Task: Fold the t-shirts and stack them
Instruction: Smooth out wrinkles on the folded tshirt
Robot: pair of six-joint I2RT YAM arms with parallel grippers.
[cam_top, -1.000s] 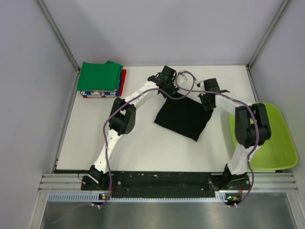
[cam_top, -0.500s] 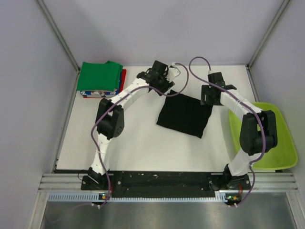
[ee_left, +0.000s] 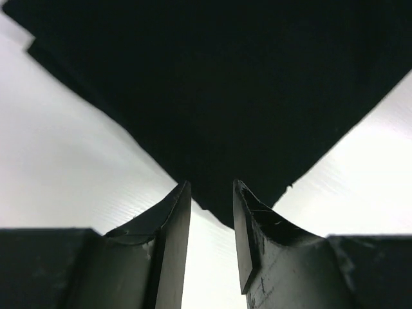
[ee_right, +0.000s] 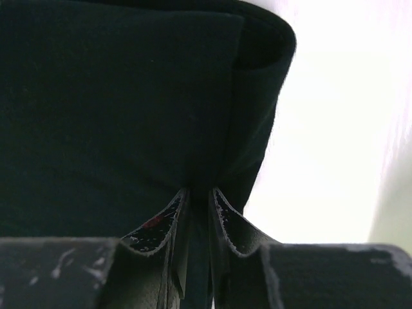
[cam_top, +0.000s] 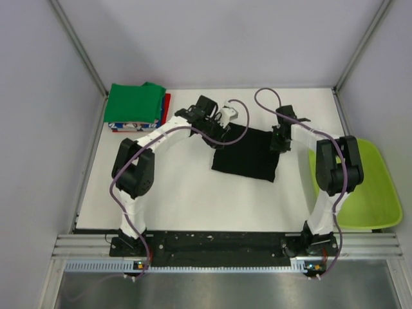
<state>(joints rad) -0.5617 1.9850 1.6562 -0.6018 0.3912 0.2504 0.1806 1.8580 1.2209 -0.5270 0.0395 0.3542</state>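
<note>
- The black t-shirt (cam_top: 248, 154), a soft matte rectangle (one edge rolled), lies flat on the smooth white table (cam_top: 180, 187).
- The right gripper (ee_right: 199, 193) pinches its edge; the left gripper (ee_left: 212, 194) stands parted at 1 corner.
- It sits squarer than 1 s ago.

Seeing a t-shirt (cam_top: 248, 154) lying flat on the table (cam_top: 187, 193), just behind its middle. Finding the left gripper (ee_left: 211, 187) at its far left corner, the right gripper (ee_right: 199, 191) on its far right edge. Noticing the stack of t-shirts (cam_top: 134, 106) in the table's far left corner, the tub (cam_top: 373, 199) at its right edge.
</note>
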